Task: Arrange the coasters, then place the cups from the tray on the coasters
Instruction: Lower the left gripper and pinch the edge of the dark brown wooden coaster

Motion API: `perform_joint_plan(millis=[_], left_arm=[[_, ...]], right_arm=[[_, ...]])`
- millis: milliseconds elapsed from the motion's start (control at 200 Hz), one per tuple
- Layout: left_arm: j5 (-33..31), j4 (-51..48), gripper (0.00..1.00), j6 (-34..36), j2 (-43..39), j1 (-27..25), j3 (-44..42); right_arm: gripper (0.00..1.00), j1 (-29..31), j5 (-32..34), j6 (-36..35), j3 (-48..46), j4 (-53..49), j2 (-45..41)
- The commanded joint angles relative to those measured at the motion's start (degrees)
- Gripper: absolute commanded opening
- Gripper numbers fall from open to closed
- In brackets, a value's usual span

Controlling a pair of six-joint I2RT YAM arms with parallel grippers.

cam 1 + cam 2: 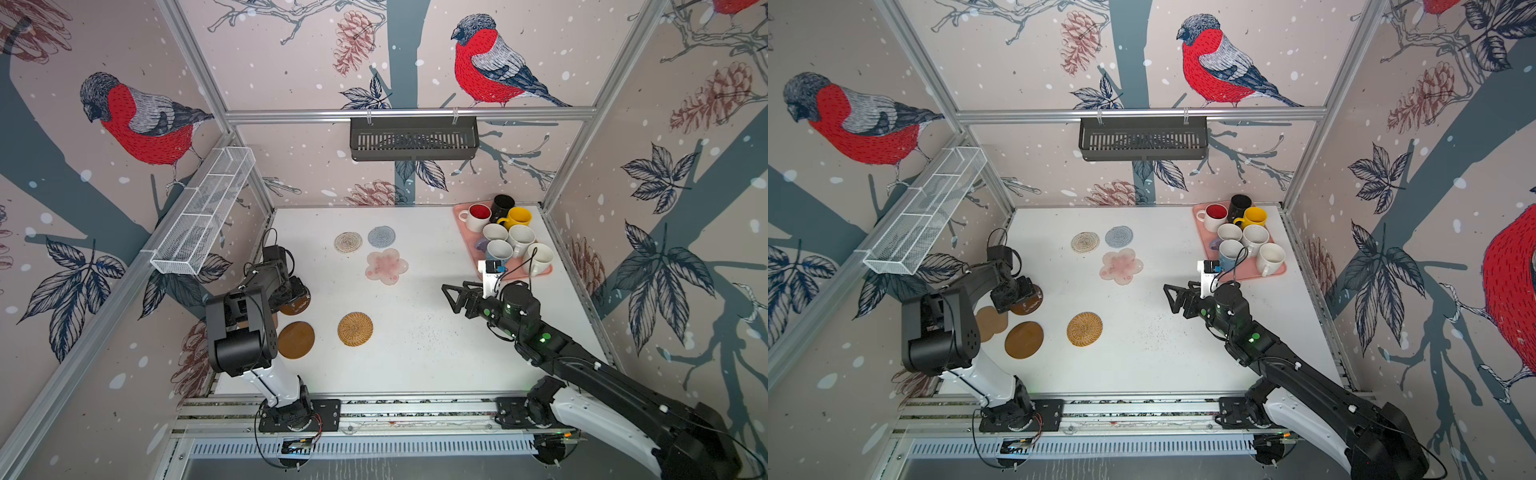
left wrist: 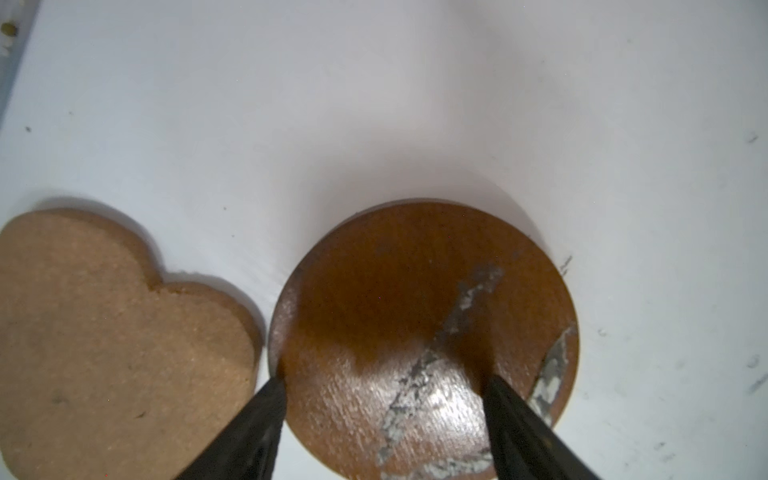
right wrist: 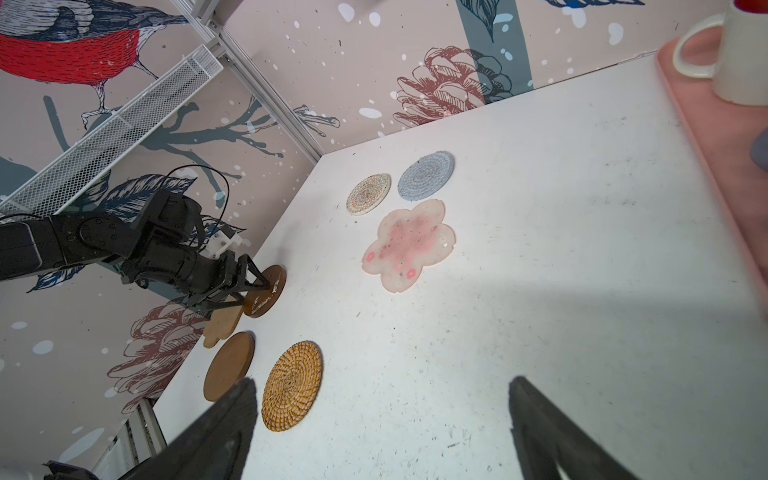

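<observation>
My left gripper (image 2: 382, 384) is open, low over a scratched brown disc coaster (image 2: 424, 316). One fingertip sits at its rim and the other over its face. The cork flower coaster (image 2: 104, 332) lies right beside it. On the table lie a plain brown disc (image 1: 296, 340), a tan wicker round (image 1: 355, 328), a pink flower (image 1: 386, 266), and beige (image 1: 348, 242) and grey-blue (image 1: 381, 237) woven rounds. Several cups, among them red-lined white (image 1: 478, 216), black (image 1: 502, 205) and yellow (image 1: 517, 217), stand on the pink tray (image 1: 466, 232). My right gripper (image 1: 455, 291) hangs open and empty near the tray's front corner.
A white wire-mesh rack (image 1: 203, 212) hangs on the left wall above my left arm. A dark slotted basket (image 1: 413, 139) hangs on the back wall. The tray sits in the table's far right corner against the walls.
</observation>
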Motion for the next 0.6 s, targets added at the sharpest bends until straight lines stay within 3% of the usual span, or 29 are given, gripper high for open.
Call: perform_joint_plan(millis=[0, 325, 455, 595], left_arm=[[2.20, 0.28, 0.69, -0.84, 0.56, 0.05, 0.17], [2.65, 0.97, 0.59, -0.83, 1.99, -0.37, -0.01], [-0.44, -0.77, 0.75, -0.81, 1.50, -0.40, 0.14], [-4.36, -2.80, 0.82, -0.99, 0.25, 0.03, 3.46]], right_arm=[[0.94, -0.25, -1.03, 1.14, -0.12, 2.37, 0.32], [0.94, -0.47, -1.31, 1.23, -0.30, 2.83, 1.09], [0.94, -0.52, -1.38, 1.23, -0.30, 2.88, 1.54], [0.94, -0.56, -1.47, 1.23, -0.29, 3.09, 1.90]])
